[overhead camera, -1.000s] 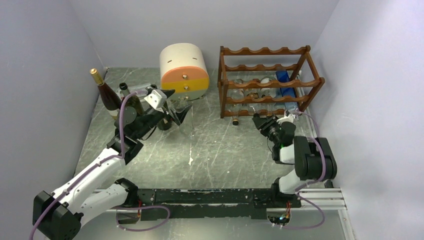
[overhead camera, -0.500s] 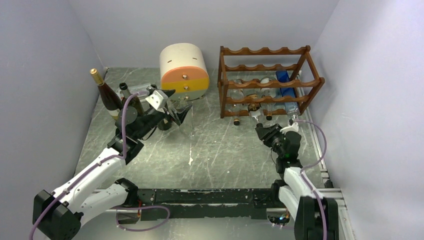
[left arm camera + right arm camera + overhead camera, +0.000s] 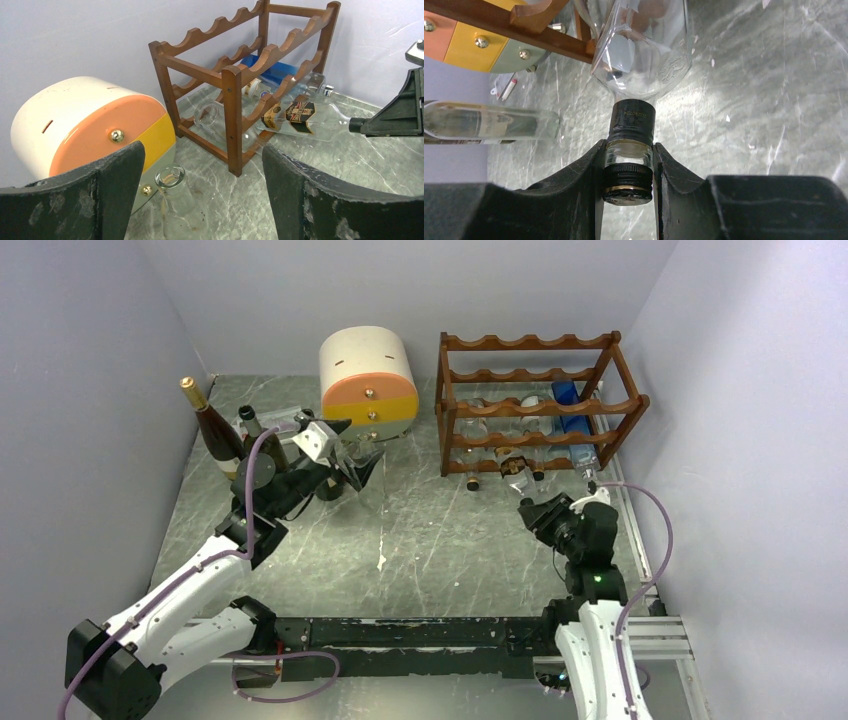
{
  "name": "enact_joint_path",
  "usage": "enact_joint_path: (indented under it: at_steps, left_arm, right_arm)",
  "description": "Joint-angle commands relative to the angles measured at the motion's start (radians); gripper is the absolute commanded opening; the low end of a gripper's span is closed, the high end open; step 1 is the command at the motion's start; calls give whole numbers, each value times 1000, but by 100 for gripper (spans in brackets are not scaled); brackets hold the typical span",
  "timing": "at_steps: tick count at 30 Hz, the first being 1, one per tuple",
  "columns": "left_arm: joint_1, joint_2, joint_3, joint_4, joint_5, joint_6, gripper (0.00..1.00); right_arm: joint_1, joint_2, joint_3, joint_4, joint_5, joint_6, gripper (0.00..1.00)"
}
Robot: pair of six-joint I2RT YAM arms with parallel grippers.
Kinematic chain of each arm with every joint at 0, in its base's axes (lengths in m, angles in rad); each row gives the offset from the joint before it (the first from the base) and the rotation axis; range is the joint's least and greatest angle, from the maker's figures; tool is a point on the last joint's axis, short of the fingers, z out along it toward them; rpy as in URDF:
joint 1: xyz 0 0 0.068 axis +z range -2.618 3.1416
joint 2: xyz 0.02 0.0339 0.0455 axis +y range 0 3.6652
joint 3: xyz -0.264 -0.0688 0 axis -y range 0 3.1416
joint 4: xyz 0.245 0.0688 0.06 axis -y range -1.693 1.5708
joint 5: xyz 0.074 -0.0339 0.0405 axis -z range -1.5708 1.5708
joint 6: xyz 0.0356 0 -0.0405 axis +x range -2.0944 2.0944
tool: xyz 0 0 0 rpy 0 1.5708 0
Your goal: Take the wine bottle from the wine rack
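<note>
The dark reddish-brown wine rack [image 3: 540, 400] stands at the back right and also shows in the left wrist view [image 3: 232, 80]. My right gripper [image 3: 530, 508] is shut on the black-capped neck [image 3: 629, 160] of a clear wine bottle [image 3: 517, 475]. The bottle lies neck-forward, its labelled body [image 3: 300, 111] partly out of the rack's lowest tier. Its glass shoulder [image 3: 644, 50] fills the top of the right wrist view. My left gripper [image 3: 360, 443] is open and empty left of the rack, its jaws wide apart [image 3: 202, 155] above a small clear glass bottle [image 3: 175, 200].
A cream-and-orange drawer unit [image 3: 368, 380] stands left of the rack. A dark bottle with gold foil [image 3: 213, 432] and another bottle [image 3: 252, 430] stand at the far left. More bottles [image 3: 485, 427] and a blue box [image 3: 567, 398] lie in the rack. Another clear bottle [image 3: 484, 125] lies beside the held one.
My right gripper has drawn back toward the near edge with the bottle's neck in it, sliding the bottle out of the lowest tier. The left arm has not moved.
</note>
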Motion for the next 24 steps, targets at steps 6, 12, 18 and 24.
enact_joint_path:
  at_steps: [6,12,18,24]
  left_arm:
    - [-40,-7,12,7,-7,34,90]
    - [-60,0,17,1,22,39,90]
    - [-85,12,27,-5,71,55,90]
    - [-162,46,48,-38,181,114,89]
  right_arm:
    - [4,-60,265,-439,-21,-40,0]
    - [4,0,455,-601,-39,-122,0]
    - [4,70,619,-724,-91,-224,0]
    - [22,153,726,-779,-159,-317,0]
